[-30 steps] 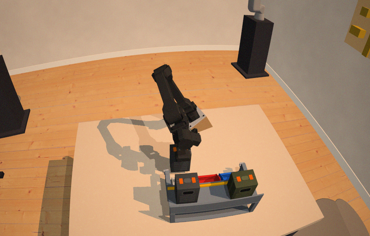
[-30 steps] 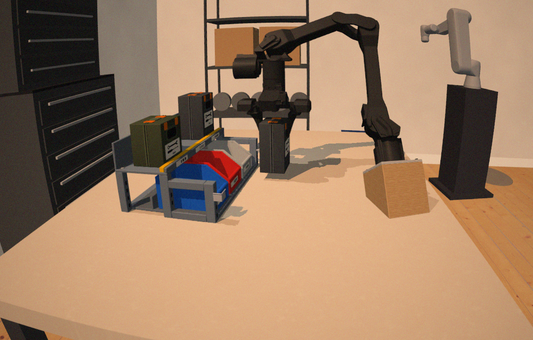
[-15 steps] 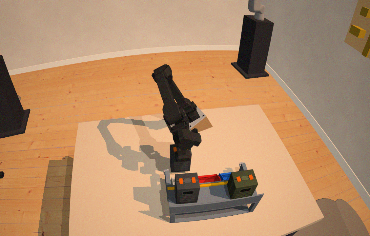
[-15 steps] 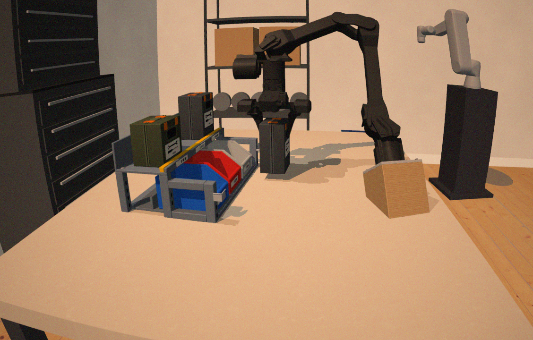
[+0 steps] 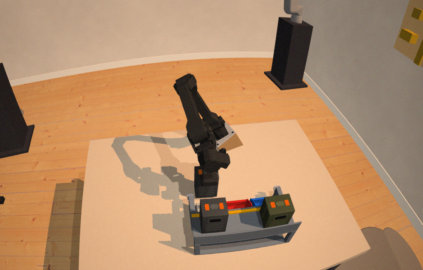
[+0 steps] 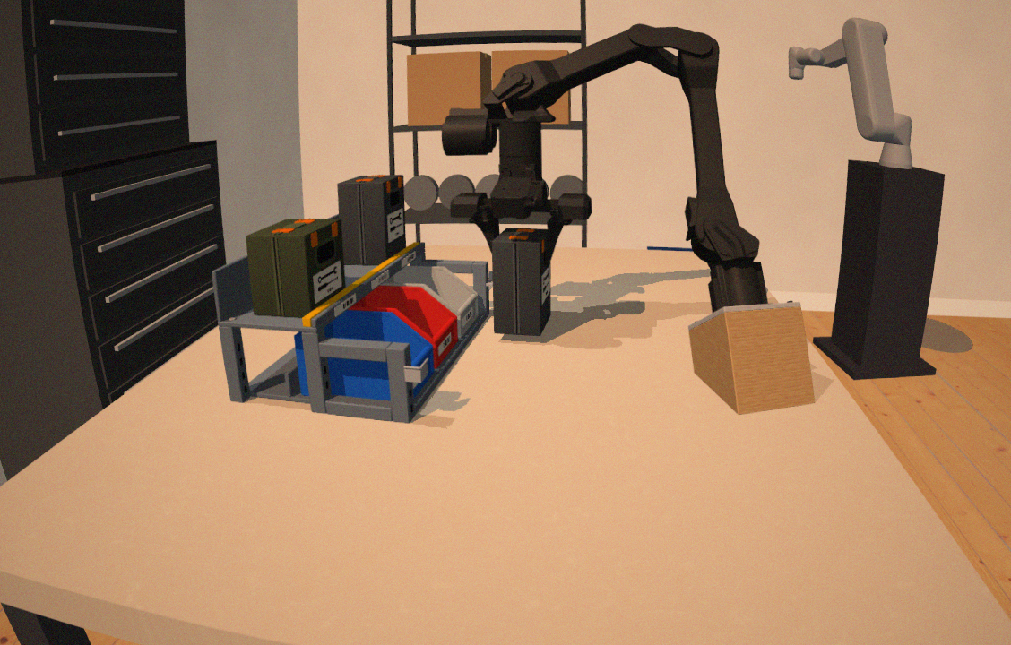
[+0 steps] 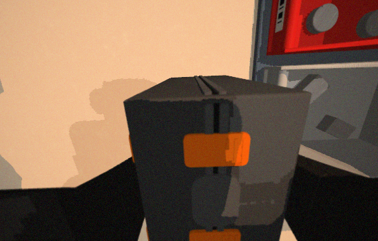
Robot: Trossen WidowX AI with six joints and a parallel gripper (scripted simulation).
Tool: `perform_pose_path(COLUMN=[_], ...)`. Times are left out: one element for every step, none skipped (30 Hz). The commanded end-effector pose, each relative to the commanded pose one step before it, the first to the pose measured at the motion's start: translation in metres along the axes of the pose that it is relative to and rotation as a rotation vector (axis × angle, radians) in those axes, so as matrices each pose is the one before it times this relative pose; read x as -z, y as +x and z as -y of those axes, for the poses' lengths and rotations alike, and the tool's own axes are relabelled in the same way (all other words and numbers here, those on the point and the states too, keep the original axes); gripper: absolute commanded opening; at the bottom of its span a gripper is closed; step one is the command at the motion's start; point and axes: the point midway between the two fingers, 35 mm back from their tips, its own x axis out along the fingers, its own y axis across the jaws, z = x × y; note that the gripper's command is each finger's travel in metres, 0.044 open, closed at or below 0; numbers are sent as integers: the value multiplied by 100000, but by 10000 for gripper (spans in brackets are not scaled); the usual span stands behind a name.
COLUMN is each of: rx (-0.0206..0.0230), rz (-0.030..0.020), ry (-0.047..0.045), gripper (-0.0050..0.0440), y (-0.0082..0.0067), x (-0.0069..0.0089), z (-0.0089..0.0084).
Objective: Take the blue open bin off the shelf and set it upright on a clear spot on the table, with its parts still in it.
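Note:
The blue open bin sits on the lower level of the grey shelf, beside a red bin; from above only its rim shows. My gripper is shut on the top of a dark grey case with orange latches, which hangs upright just above the table just off the shelf's end. The wrist view shows this case between my fingers and the red bin with grey round parts to the upper right. The blue bin's contents are hidden.
On the shelf's top level stand another dark grey case and a green case. A wooden wedge block sits at the arm's base. A black drawer cabinet stands beside the table.

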Motion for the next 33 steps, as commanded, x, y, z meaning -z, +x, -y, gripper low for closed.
perform_pose_path(rx=[2957,0,0,0,0,0,0,0,0,0,0,-451,141,141,141,141,0,0,0,0,0,0,0,0,0,0,0,0,-490,0,0,0,0], rz=[-173,0,0,0,0,0,0,0,0,0,0,93,-33,-33,-33,-33,0,0,0,0,0,0,0,0,0,0,0,0,-163,0,0,0,0], ry=[476,0,0,0,0,0,0,0,0,0,0,337,-72,-72,-72,-72,0,0,0,0,0,0,0,0,0,0,0,0,436,0,0,0,0], gripper=[0,0,0,0,0,0,0,0,0,0,0,0,0,0,0,0,0,0,0,0,0,0,0,0,0,0,0,0,425,425,425,425,425], y=[-277,0,0,0,0,0,0,0,0,0,0,258,170,170,170,170,0,0,0,0,0,0,0,0,0,0,0,0,61,0,0,0,0], x=[201,0,0,0,0,0,0,0,0,0,0,8,-10,-10,-10,-10,0,0,0,0,0,0,0,0,0,0,0,0,71,0,0,0,0], z=[323,0,0,0,0,0,0,0,0,0,0,-73,7,6,6,6,0,0,0,0,0,0,0,0,0,0,0,0,-81,0,0,0,0])
